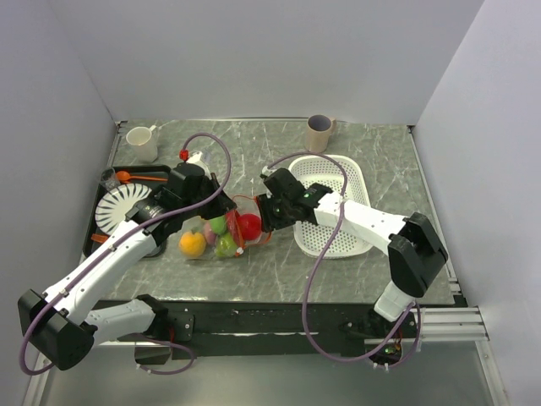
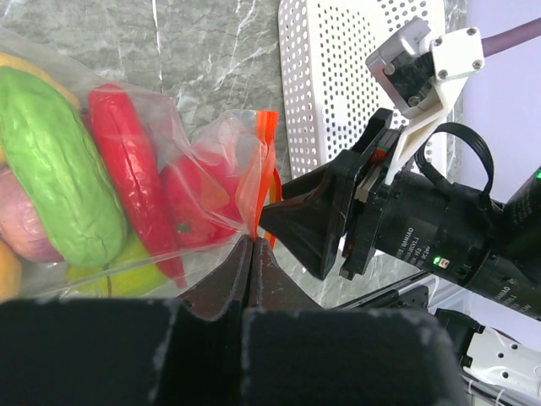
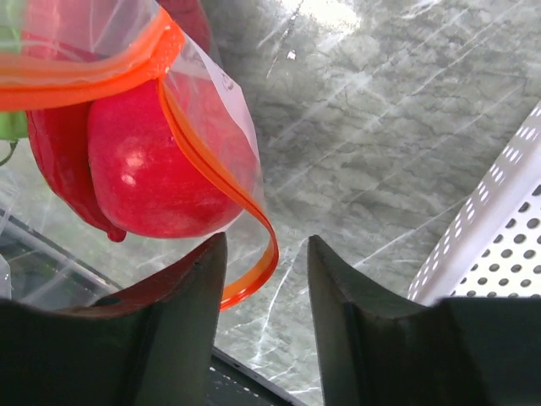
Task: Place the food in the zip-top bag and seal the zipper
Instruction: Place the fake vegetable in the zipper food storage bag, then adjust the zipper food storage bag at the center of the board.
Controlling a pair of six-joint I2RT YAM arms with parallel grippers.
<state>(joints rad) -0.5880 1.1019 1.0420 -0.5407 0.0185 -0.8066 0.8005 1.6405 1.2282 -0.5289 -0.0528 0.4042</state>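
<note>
The clear zip-top bag (image 1: 221,230) lies at the table's middle and holds the food: an orange fruit (image 1: 192,244), green pieces (image 1: 218,225) and a red apple (image 1: 248,226). In the left wrist view a green cucumber (image 2: 51,161) and a red chili (image 2: 127,161) show inside it. My left gripper (image 2: 254,241) is shut on the orange-red zipper (image 2: 265,161) at the bag's mouth. My right gripper (image 3: 266,254) is open, with a loop of the zipper (image 3: 84,85) against its left finger and the apple (image 3: 161,169) just beyond. The slider is not in view.
A white perforated basket (image 1: 338,203) stands right of the bag, under my right arm. A white mug (image 1: 141,144) and a grey cup (image 1: 319,133) stand at the back. A white plate (image 1: 118,207) and an orange spoon (image 1: 139,177) lie at the left.
</note>
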